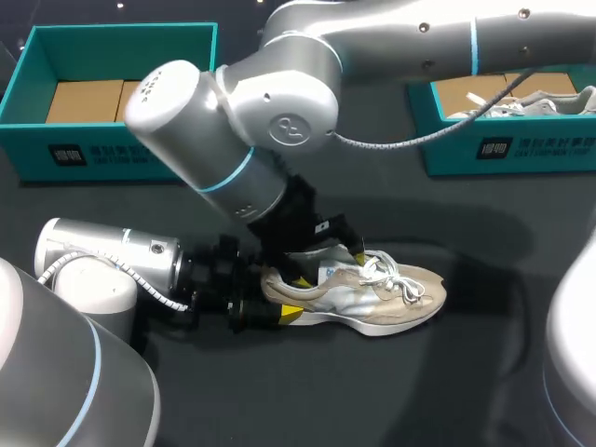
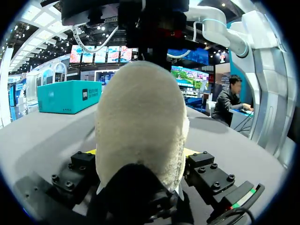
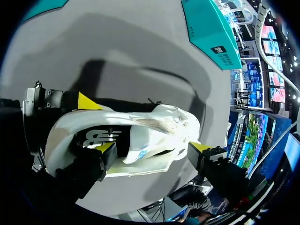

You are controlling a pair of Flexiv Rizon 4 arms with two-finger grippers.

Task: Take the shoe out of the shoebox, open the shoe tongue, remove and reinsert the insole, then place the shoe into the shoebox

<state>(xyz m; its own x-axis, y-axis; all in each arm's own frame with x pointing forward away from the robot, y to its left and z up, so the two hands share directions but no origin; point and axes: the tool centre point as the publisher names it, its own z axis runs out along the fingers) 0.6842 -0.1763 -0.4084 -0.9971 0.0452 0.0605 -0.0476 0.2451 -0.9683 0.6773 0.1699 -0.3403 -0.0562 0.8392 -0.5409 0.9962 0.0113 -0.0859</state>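
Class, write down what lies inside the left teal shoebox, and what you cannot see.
Two brown cardboard pieces lie side by side in the shoebox. My right arm covers the box's near right corner, so anything there is hidden.

Head view: lit evenly from overhead. Leaves the table (image 1: 484, 372) dark and matt. Throws a broad soft shadow behind the shoe (image 1: 372, 293) and a thin one under its sole. Puts bright glare on the silver shell of the right arm (image 1: 391, 37).

Left wrist view: lights the shoe's heel (image 2: 140, 117) softly, then sinks into black just beneath it.

Right wrist view: renders the table pale, lays two curved shadow bands across it, washes the shoe's upper near white, keeps its opening in deep shade.
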